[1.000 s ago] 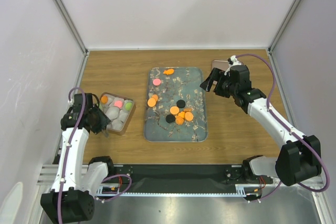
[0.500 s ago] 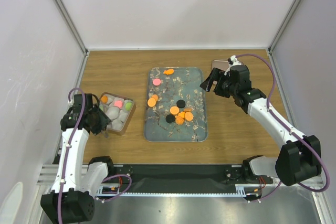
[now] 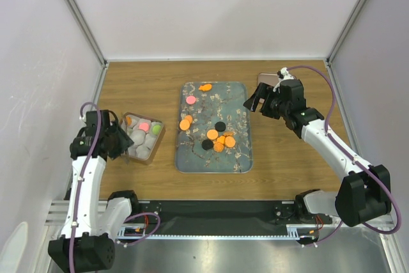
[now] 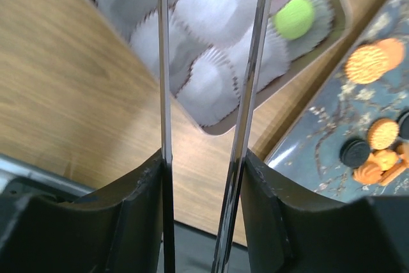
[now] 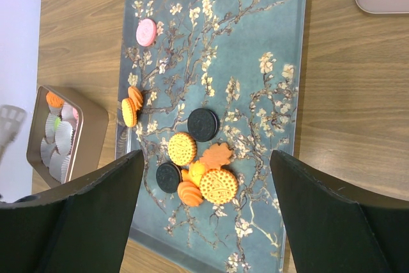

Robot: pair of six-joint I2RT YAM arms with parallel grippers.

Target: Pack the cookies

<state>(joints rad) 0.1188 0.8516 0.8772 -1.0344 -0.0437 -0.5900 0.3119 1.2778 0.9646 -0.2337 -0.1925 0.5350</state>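
The cookies lie on the floral tray (image 3: 239, 158): an orange and black cluster (image 3: 220, 139), a black one (image 3: 220, 126), an orange pair (image 3: 186, 123), a pink one (image 3: 191, 100) and an irregular orange piece (image 3: 205, 87). The right wrist view shows the cluster (image 5: 204, 174) too. A tin (image 3: 152, 151) of white paper cups holds orange (image 3: 127, 121), pink (image 3: 144, 126) and green (image 3: 156, 129) cookies. My left gripper (image 3: 120, 140) hovers at the tin's left side, its thin metal blades (image 4: 161, 62) apart with nothing between. My right gripper (image 3: 255, 101) hangs open over the tray's right edge.
A pinkish lid (image 3: 268, 79) lies on the wood to the right of the tray's back right corner, close to my right wrist. The tin sits left of the tray with a narrow strip of table between them. White walls and metal posts enclose the table.
My left arm has risen a little, and its blades have spread slightly. The right arm and the cookies on the tray have not moved.
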